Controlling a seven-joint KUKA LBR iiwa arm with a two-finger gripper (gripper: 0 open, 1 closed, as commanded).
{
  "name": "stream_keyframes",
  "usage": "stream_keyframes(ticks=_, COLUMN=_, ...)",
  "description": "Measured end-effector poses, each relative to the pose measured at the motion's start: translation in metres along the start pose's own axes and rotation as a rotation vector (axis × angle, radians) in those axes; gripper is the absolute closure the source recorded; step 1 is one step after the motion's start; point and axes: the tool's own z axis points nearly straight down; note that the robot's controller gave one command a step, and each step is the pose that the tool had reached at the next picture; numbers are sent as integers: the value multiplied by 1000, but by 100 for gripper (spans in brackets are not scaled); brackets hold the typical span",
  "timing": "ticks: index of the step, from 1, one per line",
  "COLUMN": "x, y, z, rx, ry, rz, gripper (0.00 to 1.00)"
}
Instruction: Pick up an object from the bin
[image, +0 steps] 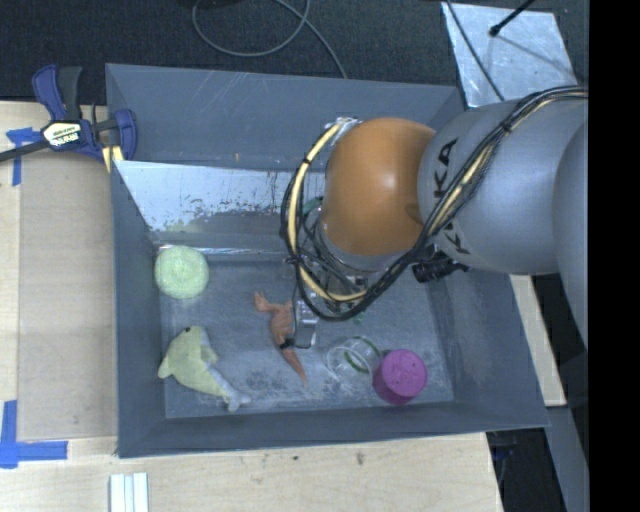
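My gripper (303, 328) reaches down into the middle of the bin from under the orange wrist cover. Its metal finger stands right beside a small orange-brown toy figure (280, 332) that stretches from about the bin's centre toward the front. The figure's thin tail end points to the front wall. I cannot make out whether the figure lies between the fingers. A clear plastic cup with a magenta cap (400, 375) lies just to the right of the gripper, near the front wall.
A pale green ball (181, 272) rests at the back left of the floor. A yellowish-green soft toy (196, 366) lies at the front left. The arm and its cables hang over the bin's right half.
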Motion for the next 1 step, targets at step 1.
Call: stream_keyframes(ticks=1, x=1, y=-17, z=19, rx=3, ry=8, rz=224, gripper=0)
